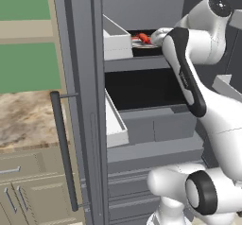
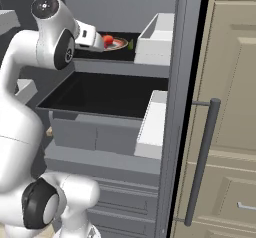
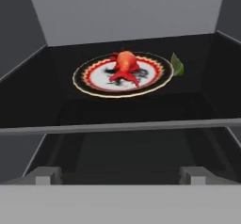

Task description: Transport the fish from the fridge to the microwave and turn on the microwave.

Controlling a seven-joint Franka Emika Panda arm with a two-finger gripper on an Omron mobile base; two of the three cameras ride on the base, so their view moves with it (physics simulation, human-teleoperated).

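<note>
Tall dark-grey fridge (image 1: 90,101) standing open, long dark vertical bar handle (image 1: 64,151) on its door edge, grey shelves and pale drawer bins (image 2: 155,124) exposed inside. Beside it in the left base view, beige cabinet fronts (image 1: 28,191) under a mottled stone counter (image 1: 23,120), green wall above. In the right base view, a tall beige panelled cabinet (image 2: 232,107) just beside the fridge.

White arm with dark joints (image 1: 198,77) reaching up and into the upper part of the fridge, its hand level with a black upper shelf (image 3: 61,105). Another pale bin (image 2: 157,39) at the side of that shelf.

On that shelf, a round patterned plate with a reddish ring (image 3: 122,75), lying flat. On the plate, the small red-orange fish (image 3: 124,68), resting near the middle (seen as a red spot in both base views). Just beside the plate's rim, touching or nearly so, a small green leaf-like piece (image 3: 177,64).

Gripper (image 3: 120,176) spread wide and grasping nothing, two small finger tips (image 3: 44,175) well apart at the bottom of the hand view, short of the plate and aimed toward it across the shelf's front edge.
</note>
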